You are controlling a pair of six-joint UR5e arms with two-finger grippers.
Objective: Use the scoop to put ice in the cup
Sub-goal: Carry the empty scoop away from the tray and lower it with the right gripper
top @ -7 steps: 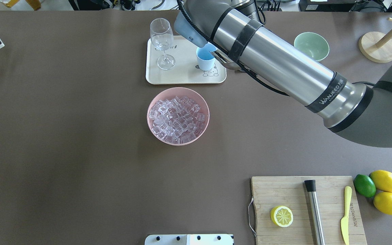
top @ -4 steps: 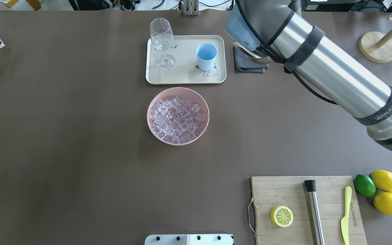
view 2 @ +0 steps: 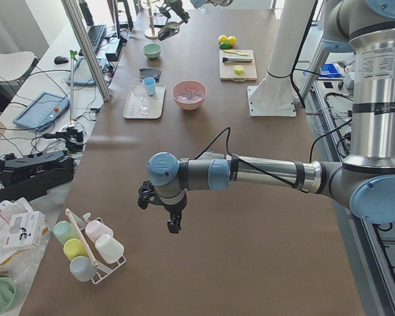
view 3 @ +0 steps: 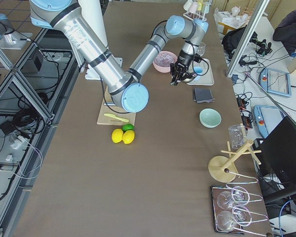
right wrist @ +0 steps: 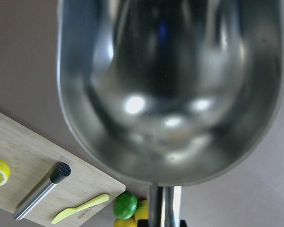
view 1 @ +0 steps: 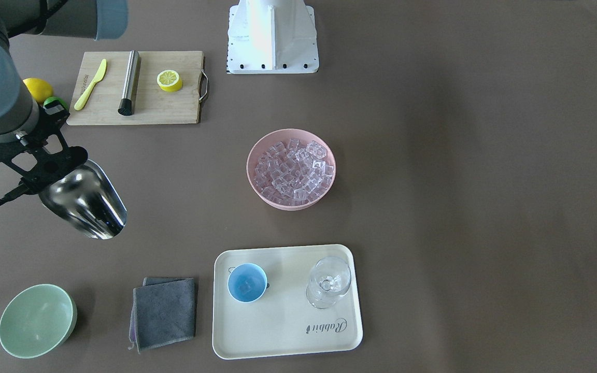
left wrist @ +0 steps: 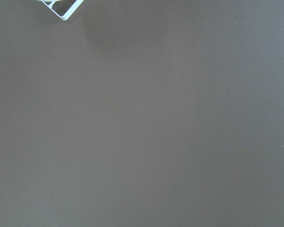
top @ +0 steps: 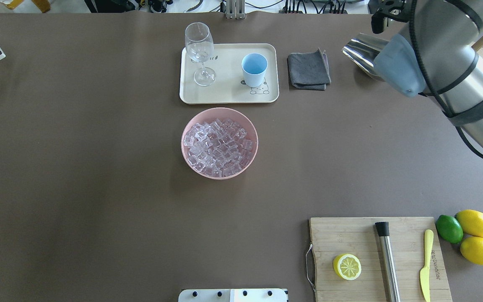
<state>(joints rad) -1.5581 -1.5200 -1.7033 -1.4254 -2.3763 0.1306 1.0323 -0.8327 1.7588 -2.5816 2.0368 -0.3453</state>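
Front-facing view: my right gripper point(view 1: 50, 165) is clamping the steel scoop point(view 1: 85, 203) at its handle end. The trough is hanging over bare table, well apart from the light-blue cup point(view 1: 247, 282) on the tray point(view 1: 288, 321); faint cubes seem to be showing in the cup.

Overhead view: the ice point(top: 218, 144) is filling the pink bowl point(top: 182, 144). For another load, I judge, I should be entering low, lip first, then levelling.

Left side view: my left gripper point(view 2: 174, 224) is hovering over table; its opening I cannot tell.

Right wrist view: the trough is carrying nothing.
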